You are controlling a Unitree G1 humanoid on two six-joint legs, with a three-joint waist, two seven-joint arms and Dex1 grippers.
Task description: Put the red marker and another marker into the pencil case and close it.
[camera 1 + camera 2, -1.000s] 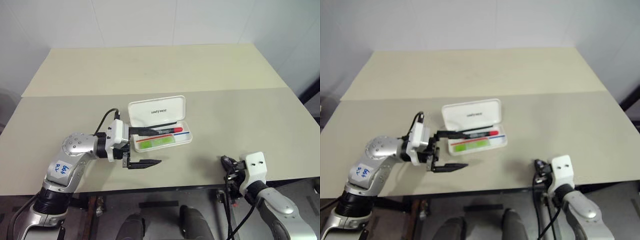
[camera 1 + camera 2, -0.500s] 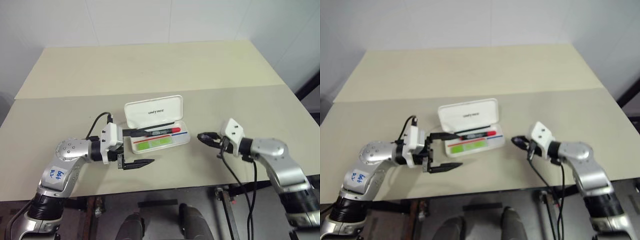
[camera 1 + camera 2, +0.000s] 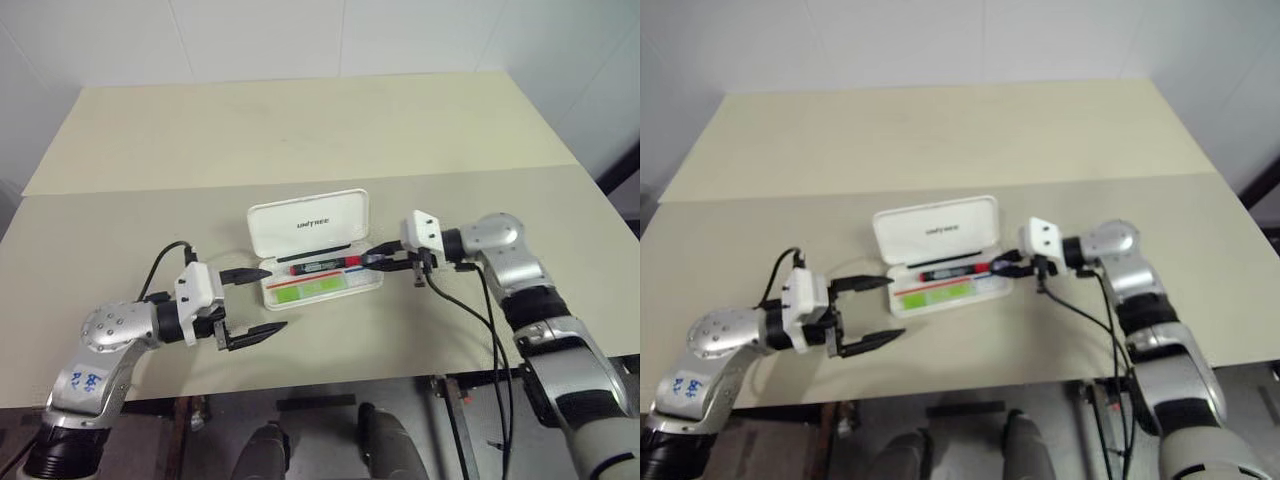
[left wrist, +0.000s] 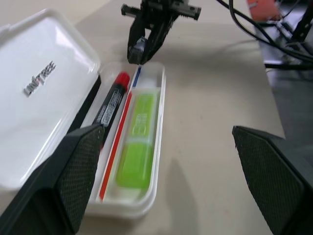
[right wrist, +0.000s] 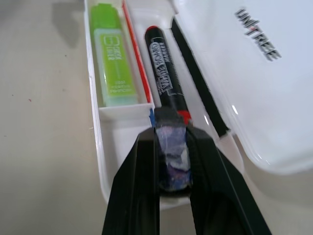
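The white pencil case (image 3: 372, 281) lies open at the table's middle, its lid (image 3: 308, 222) raised behind the tray. In the tray the red marker (image 3: 325, 266) lies on the lid side and the light-green marker (image 3: 310, 288) in front of it. My left gripper (image 3: 272, 298) hovers open at the case's left end, holding nothing. At the case's right end my right gripper (image 3: 370, 262) is shut, its tips just over the tray's end by the red marker's (image 5: 164, 83) cap. A purple-grey patch shows between its fingers (image 5: 142, 171); I cannot tell whether it is a held thing.
The beige table (image 3: 140, 230) has a seam running across behind the case, with open surface on all sides. Black cables (image 3: 470, 310) hang from my right wrist over the table's near right part. A white wall stands beyond the far edge.
My right arm has swung up from the table's near edge and leftward to the case's right end, staying shut. My left gripper has drawn back to the left, still open.
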